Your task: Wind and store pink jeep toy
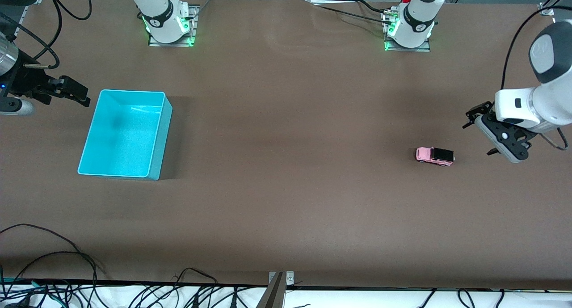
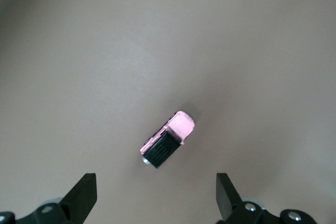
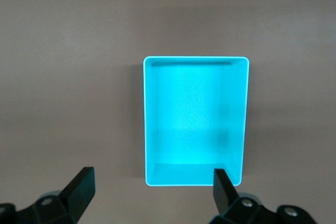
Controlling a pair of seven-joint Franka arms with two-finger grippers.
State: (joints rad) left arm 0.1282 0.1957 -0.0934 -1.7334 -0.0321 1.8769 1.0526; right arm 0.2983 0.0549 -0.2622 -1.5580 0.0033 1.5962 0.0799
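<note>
The pink jeep toy, boxy with a black roof and rear, stands on the brown table toward the left arm's end. My left gripper hangs open beside it, up in the air, with nothing between its fingers. In the left wrist view the jeep lies just ahead of the open left gripper. My right gripper is open and empty, held over the table beside the cyan bin. The right wrist view shows the bin empty, with the right gripper over its near edge.
The arm bases stand along the table's edge farthest from the front camera. Loose cables trail along the edge nearest that camera. A wide stretch of bare brown table separates bin and jeep.
</note>
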